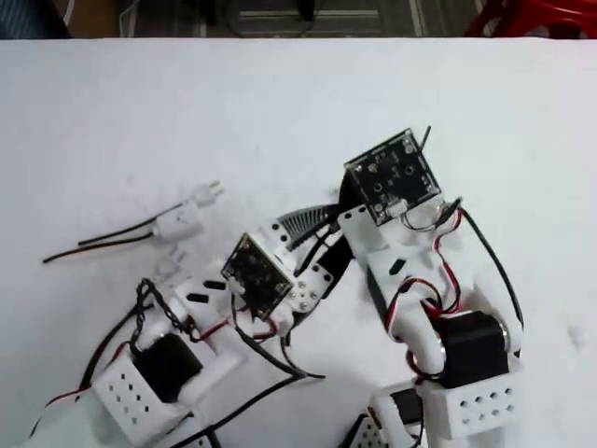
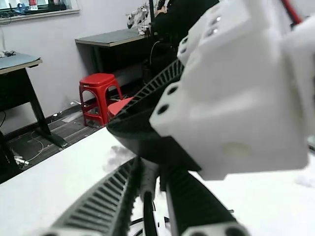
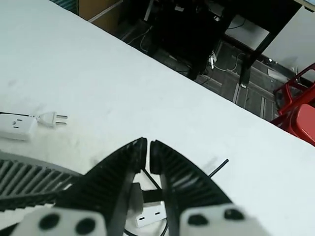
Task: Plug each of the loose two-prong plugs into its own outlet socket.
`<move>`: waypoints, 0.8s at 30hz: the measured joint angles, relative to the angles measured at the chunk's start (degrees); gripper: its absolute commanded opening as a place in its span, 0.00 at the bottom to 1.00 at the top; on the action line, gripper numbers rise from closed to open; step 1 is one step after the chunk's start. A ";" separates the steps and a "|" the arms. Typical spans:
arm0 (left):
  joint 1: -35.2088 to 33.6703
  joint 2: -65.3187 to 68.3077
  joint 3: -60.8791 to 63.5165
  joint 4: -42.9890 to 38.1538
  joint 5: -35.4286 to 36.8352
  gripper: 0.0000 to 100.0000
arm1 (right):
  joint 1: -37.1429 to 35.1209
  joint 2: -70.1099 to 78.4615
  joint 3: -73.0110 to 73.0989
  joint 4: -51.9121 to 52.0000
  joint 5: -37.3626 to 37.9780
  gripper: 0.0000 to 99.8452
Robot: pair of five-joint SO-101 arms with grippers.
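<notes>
A loose white two-prong plug (image 1: 207, 194) (image 3: 51, 118) lies on the white table, prongs pointing away from a white outlet block (image 1: 179, 222) (image 3: 17, 127) just beside it, with black leads trailing left. My right gripper (image 3: 147, 143) is shut, only a thin slit between its tips. It hangs over a second white socket piece (image 3: 150, 215) and a black wire (image 3: 219, 167). In the high view its camera board (image 1: 396, 177) covers it. My left gripper (image 2: 150, 167) is closed around a white plug, right against the right arm, one ribbed finger (image 1: 308, 220) showing. A black cable (image 2: 147, 206) shows through its gap.
Both arms crowd the table's front middle, with their red and black wiring (image 1: 280, 355) looping around them. The table's far edge (image 1: 298, 39) drops to the floor, where a red stool (image 2: 100, 83) (image 3: 300, 113) stands. Bare tabletop lies at the back and far left.
</notes>
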 measured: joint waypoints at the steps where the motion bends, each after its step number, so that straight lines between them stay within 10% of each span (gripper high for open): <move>1: 0.00 0.00 0.00 0.00 0.00 0.02 | 0.44 0.00 0.09 0.00 0.00 0.02; 24: -0.35 -0.44 -0.18 -0.18 0.00 0.02 | 9.14 0.97 -11.96 3.25 3.34 0.02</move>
